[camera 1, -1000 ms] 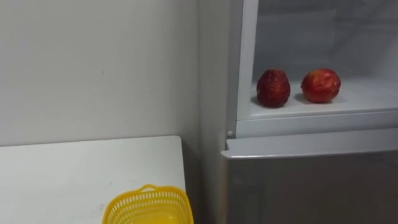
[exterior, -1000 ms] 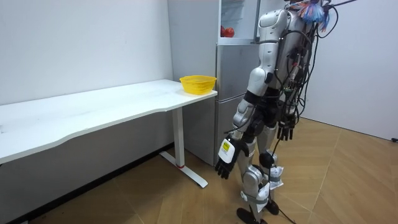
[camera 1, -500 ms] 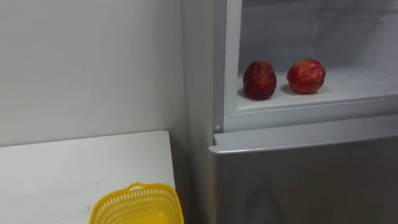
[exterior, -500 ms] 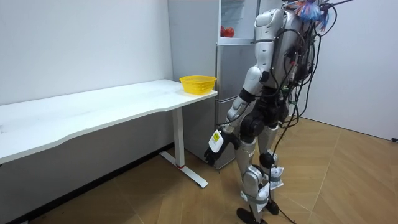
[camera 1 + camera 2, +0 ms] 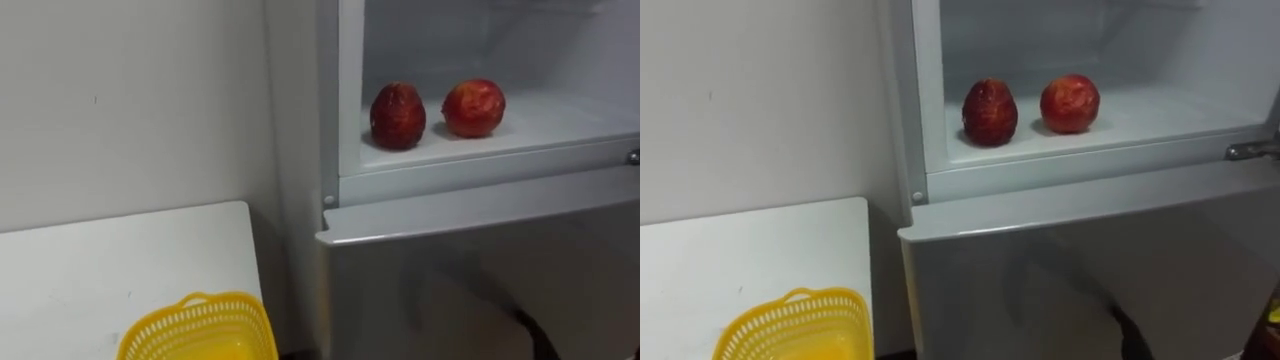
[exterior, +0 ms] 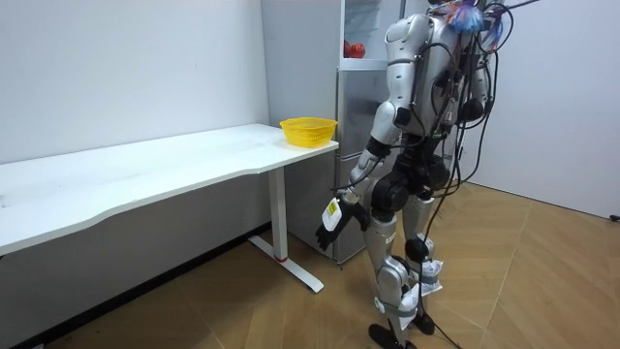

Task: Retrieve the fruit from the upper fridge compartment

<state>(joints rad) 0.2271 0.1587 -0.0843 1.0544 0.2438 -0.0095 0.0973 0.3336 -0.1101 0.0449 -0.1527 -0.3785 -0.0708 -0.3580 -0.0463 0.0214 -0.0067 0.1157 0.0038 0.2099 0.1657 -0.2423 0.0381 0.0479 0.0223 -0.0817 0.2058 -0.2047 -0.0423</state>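
Note:
Two red fruits lie on the white shelf [image 5: 560, 120] of the open upper fridge compartment. One is a darker, oval fruit [image 5: 398, 115] on the left; the other is a rounder red apple [image 5: 473, 107] just right of it. Both also show in the right eye view, the oval fruit [image 5: 990, 112] and the apple [image 5: 1070, 103]. In the room view I stand close before the fridge [image 6: 363, 145]. My left hand [image 6: 332, 215] hangs low at thigh height with relaxed fingers and holds nothing, well below the fruit [image 6: 355, 48].
A yellow mesh basket [image 5: 195, 330] stands on the white table [image 5: 100, 270] beside the fridge, near the table's end [image 6: 308, 129]. The closed grey lower fridge door [image 5: 480, 270] is below the shelf. A white wall is behind the table. The floor is wood.
The eye view has shifted: fridge, fruits and basket now sit further left in the picture. In the room view my right arm has risen and my left arm has moved slightly forward.

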